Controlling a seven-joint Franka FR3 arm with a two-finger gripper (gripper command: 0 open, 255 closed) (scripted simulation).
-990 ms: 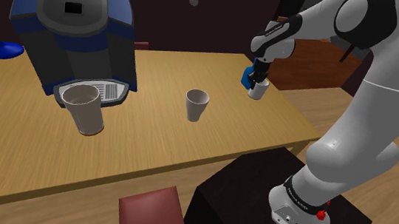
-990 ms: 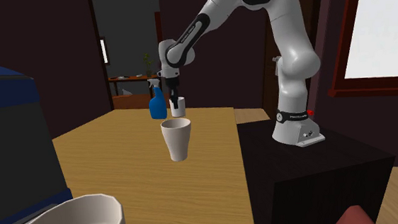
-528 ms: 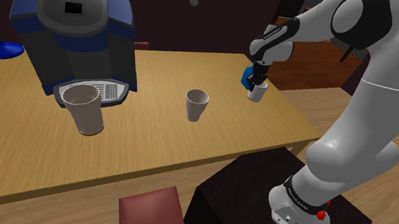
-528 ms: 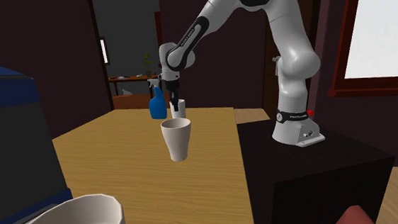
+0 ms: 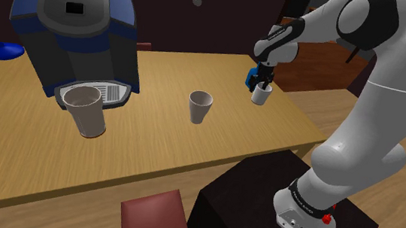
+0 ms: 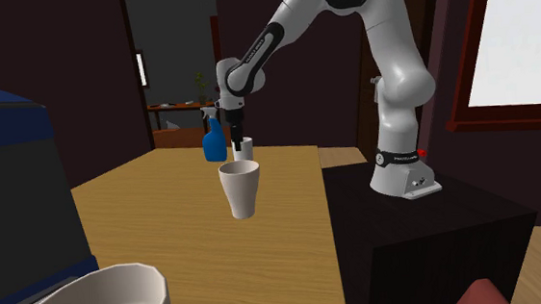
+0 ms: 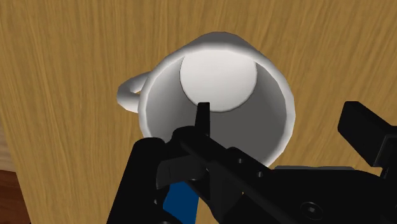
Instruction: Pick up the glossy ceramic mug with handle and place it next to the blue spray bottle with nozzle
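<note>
The white mug (image 5: 260,98) stands upright on the wooden table (image 5: 153,150), near the table's edge at 3 o'clock in the shoulder view; the blue spray bottle (image 5: 251,77) is just beside it, at about 11 o'clock from it; whether the two touch cannot be told. In the second exterior view the mug (image 6: 247,150) sits at 12 o'clock from a plain white cup (image 6: 241,188), whose rim hides the mug's base; the spray bottle (image 6: 214,142) is close by at 9 o'clock from the mug.

The black gripper (image 5: 263,83) points straight down over the mug, at 12 o'clock from it in the shoulder view; in the second exterior view the gripper (image 6: 236,137) reaches the mug's rim. The wrist view looks down into the mug (image 7: 219,70); the gripper (image 7: 280,114) has its fingers apart, one finger (image 7: 203,118) inside the mug, the other outside the wall; the wall lies between them and neither presses on it. The mug's handle (image 7: 127,95) is on the side away from the outer finger.

In the shoulder view the white cup (image 5: 200,107) stands at about 8 o'clock from the mug, well apart; a dark blue coffee machine (image 5: 77,27) stands farther off at 9 o'clock, with a second cup (image 5: 87,111) on the table in front of it.
</note>
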